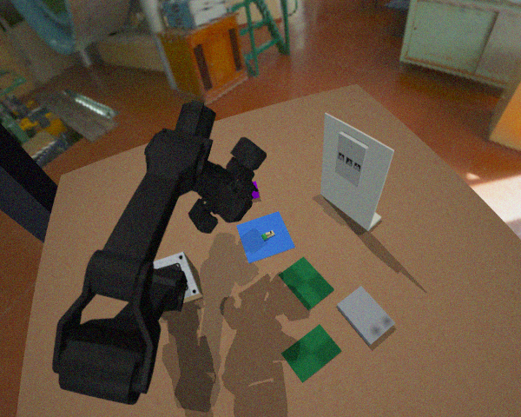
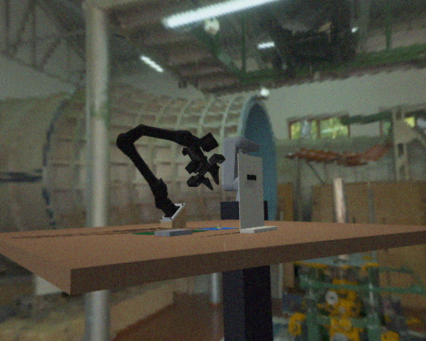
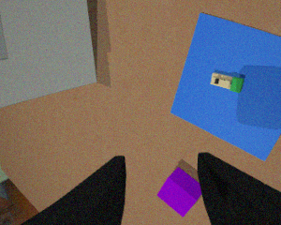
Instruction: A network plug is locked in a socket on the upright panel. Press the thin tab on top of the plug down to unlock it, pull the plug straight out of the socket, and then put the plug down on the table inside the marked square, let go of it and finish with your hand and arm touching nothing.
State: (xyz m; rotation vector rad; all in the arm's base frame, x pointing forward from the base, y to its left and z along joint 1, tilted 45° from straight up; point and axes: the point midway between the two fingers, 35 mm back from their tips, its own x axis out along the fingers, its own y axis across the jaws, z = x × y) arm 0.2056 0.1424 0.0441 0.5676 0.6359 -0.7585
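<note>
The plug [image 1: 267,234] [image 3: 227,82], cream with a green end, lies on the blue marked square [image 1: 247,254] [image 3: 187,100], well inside its edges. The upright panel [image 1: 375,179] [image 2: 250,205] [image 3: 47,61] carries a grey socket plate [image 1: 350,175] with three dark openings, and no plug shows in them. My gripper [image 2: 215,187] [image 3: 161,163] is partly open and empty, high above the table. In the wrist view the plug lies beyond the fingertips, apart from them. In the top view the fingers are mostly hidden behind the hand.
A purple block [image 1: 255,190] [image 3: 180,192] stands on the table near the blue square, below the fingers in the wrist view. Two green squares [image 1: 306,283] [image 1: 311,353] and a flat grey box [image 1: 365,314] [image 2: 173,232] lie nearer the front of the top view.
</note>
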